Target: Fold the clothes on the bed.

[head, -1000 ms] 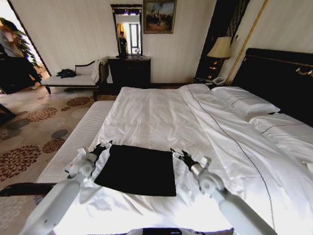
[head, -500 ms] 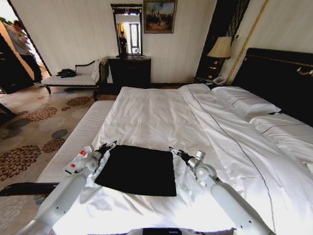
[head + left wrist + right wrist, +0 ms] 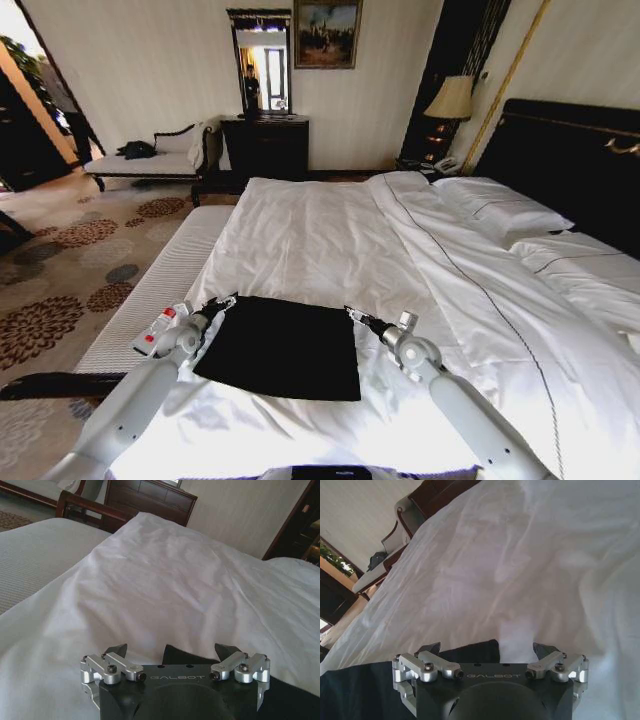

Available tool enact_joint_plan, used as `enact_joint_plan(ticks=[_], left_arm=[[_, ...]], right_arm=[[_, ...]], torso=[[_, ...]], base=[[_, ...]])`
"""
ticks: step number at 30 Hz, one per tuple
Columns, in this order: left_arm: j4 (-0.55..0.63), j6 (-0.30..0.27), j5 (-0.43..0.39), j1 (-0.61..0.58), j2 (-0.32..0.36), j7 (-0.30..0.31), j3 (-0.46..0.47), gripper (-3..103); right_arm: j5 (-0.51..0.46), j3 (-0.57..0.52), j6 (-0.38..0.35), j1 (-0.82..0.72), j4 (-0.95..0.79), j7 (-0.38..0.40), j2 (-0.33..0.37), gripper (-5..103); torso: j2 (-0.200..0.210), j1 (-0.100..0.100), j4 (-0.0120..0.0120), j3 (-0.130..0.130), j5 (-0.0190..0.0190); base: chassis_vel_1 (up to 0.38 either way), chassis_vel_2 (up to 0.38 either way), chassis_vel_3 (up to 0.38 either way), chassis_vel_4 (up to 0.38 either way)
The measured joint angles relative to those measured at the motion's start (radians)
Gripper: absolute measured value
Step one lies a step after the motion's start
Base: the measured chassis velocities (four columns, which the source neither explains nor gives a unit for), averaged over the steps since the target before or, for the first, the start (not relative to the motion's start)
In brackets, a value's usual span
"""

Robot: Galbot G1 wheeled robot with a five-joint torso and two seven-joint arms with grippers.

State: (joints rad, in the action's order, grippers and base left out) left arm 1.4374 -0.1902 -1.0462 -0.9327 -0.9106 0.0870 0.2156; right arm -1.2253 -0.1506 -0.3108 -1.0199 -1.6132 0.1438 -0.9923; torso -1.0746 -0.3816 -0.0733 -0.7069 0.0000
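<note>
A black T-shirt (image 3: 282,346) lies folded into a flat rectangle on the white bed (image 3: 320,235), near its foot end. My left gripper (image 3: 222,302) hovers at the shirt's far left corner, fingers open; a black corner of the cloth (image 3: 182,656) shows between the fingers (image 3: 116,650) in the left wrist view. My right gripper (image 3: 352,313) is at the far right corner, also open, with the shirt's edge (image 3: 470,650) just below its fingers (image 3: 543,650). Neither gripper holds any cloth.
White pillows (image 3: 500,210) and a dark headboard (image 3: 575,160) lie to the right. A pale bench (image 3: 160,280) runs along the bed's left side. A chaise (image 3: 150,160), dark dresser (image 3: 265,145) and lamp (image 3: 450,98) stand against the far wall.
Both grippers have drawn slightly inward to the shirt's far corners. A person in the left doorway has moved farther away.
</note>
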Motion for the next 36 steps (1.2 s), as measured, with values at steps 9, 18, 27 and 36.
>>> enact_joint_plan(ticks=[9, 18, 27, 36], left_arm=[[0.01, 0.002, 0.003, -0.007, 0.003, 0.007, 0.002, 98], [0.011, 0.005, 0.007, -0.006, -0.003, 0.024, 0.008, 98], [0.026, 0.011, 0.029, -0.029, -0.024, 0.055, 0.02, 99], [0.054, 0.011, 0.045, -0.044, -0.01, 0.058, 0.022, 98]], right_arm=[[0.003, 0.012, 0.0, 0.021, 0.051, -0.004, -0.032, 100], [-0.013, 0.013, 0.004, 0.016, 0.056, 0.008, -0.051, 76], [-0.035, 0.013, 0.003, 0.003, 0.029, 0.016, -0.06, 42], [-0.036, 0.01, 0.003, -0.004, 0.003, 0.023, -0.065, 10]], torso=[[0.0, 0.0, 0.0, 0.0, 0.0], [0.0, 0.0, -0.0001, 0.0, 0.0], [0.0, 0.0, 0.0, 0.0, 0.0], [0.0, 0.0, 0.0, 0.0, 0.0001]], base=[[0.0, 0.0, 0.0, 0.0], [0.0, 0.0, 0.0, 0.0], [0.0, 0.0, 0.0, 0.0], [0.0, 0.0, 0.0, 0.0]])
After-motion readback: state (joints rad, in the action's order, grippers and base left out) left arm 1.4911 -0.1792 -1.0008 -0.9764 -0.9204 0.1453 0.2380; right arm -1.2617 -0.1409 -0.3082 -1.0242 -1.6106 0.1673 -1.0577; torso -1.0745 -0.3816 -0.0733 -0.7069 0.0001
